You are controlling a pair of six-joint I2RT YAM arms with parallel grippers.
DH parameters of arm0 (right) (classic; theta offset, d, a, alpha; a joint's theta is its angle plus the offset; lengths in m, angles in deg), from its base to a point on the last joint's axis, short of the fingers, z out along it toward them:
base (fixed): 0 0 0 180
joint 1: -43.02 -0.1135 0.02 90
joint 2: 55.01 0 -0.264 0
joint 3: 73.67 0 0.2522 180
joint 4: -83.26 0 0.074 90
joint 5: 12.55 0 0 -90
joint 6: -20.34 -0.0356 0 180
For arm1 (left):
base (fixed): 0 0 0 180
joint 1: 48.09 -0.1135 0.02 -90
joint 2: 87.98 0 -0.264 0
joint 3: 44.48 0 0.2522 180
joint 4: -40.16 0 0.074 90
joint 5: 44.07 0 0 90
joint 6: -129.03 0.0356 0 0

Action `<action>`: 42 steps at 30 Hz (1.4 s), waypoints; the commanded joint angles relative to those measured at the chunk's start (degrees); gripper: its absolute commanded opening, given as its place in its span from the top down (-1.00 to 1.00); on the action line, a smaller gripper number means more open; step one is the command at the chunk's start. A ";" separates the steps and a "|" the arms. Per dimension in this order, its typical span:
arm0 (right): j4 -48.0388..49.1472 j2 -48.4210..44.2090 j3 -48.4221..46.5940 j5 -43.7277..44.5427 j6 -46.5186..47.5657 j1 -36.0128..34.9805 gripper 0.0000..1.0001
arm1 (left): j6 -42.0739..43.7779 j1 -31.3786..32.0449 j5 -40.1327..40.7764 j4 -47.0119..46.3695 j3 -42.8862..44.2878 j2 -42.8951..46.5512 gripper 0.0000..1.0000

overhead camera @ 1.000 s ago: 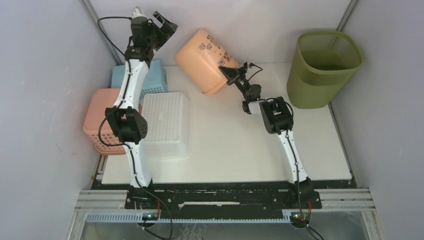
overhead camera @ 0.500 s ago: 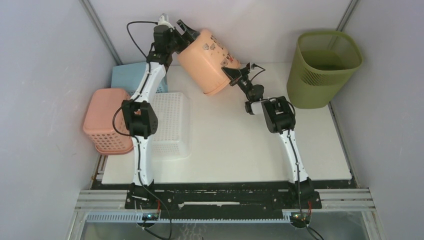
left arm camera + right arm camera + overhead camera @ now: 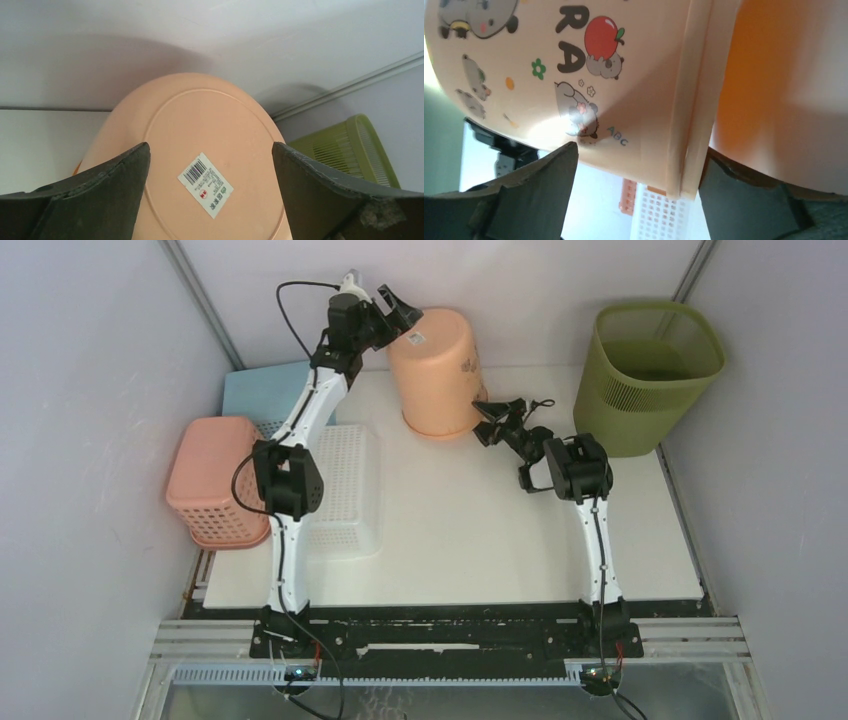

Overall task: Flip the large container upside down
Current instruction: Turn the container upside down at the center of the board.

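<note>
The peach bucket [image 3: 437,375] is almost down! A second ago it hung tilted in the air at twelve o'clock; now it is dropping mouth-down onto the table [image 3: 470,530], still slightly tilted, barcode label [image 3: 205,184] facing up. The right gripper [image 3: 492,420] has just let go: its jaws stand wide apart on either side of the bucket's rim, clamping nothing. The left gripper [image 3: 395,310] has swung in and hovers spread wide over the bucket's base, also holding nothing.

Trouble is, that's the smaller one. The large container [image 3: 648,380] hasn't budged. It stands upright at two o'clock by the right wall, well apart from both grippers, and it's olive green and rounded-square. Its mouth is open to the ceiling, with a mesh band up top and solid plastic below. By my reading the real job hasn't started.
</note>
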 commanded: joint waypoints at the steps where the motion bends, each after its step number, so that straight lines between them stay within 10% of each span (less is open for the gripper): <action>1: -3.98 -6.39 5.15 -3.29 5.46 0.41 -0.92 | 1.49 0.33 0.22 1.49 -2.36 4.20 -0.93; 26: -61.39 -42.97 23.79 8.33 39.73 2.96 -0.87 | 2.50 0.94 2.22 1.83 -23.84 26.95 -0.99; 34: -61.51 -36.19 12.01 10.07 38.67 3.33 -0.29 | 2.80 3.00 7.19 2.60 -53.53 53.15 -0.99; 42: -53.36 -22.81 -4.09 3.96 33.06 -3.54 -0.26 | 5.27 4.99 11.57 6.61 -70.16 71.36 -0.99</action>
